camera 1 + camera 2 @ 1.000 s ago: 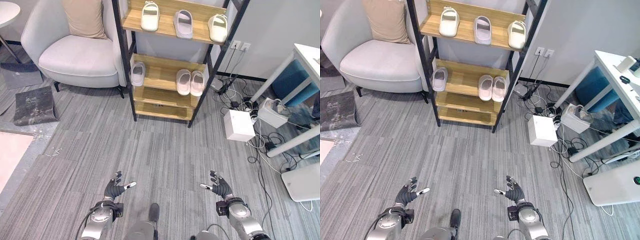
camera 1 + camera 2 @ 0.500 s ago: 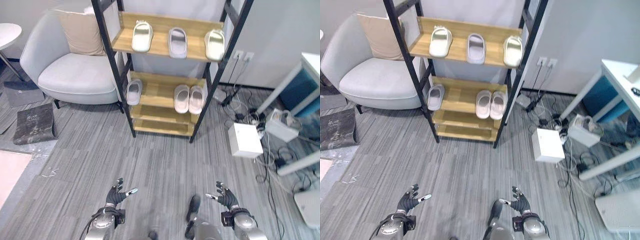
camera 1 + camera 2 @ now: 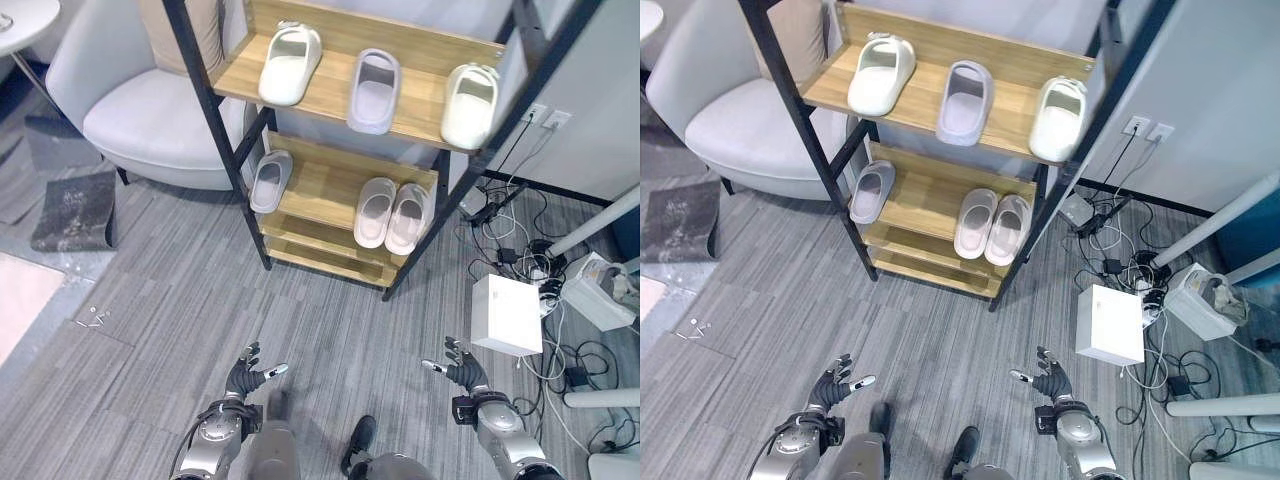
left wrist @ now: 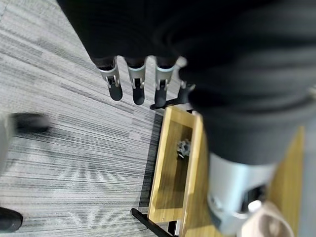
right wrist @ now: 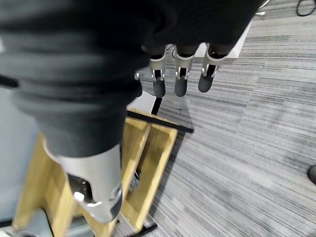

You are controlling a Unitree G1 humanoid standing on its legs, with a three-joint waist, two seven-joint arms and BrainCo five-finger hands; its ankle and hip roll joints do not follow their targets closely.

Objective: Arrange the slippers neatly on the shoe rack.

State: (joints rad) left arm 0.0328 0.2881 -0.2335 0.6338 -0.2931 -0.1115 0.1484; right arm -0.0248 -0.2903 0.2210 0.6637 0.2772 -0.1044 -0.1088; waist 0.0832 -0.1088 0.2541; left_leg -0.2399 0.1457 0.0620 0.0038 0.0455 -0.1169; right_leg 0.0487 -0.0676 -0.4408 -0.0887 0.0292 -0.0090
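Grey striped floor lies under a wooden shoe rack with six slippers on its shelves, some set crooked, while the left hand and right hand hang low, fingers spread, holding nothing.

Six slippers are sitting on one shoe rack: three on the top shelf and three on the middle shelf. One armchair is standing beside it, and one white box is lying on the floor.
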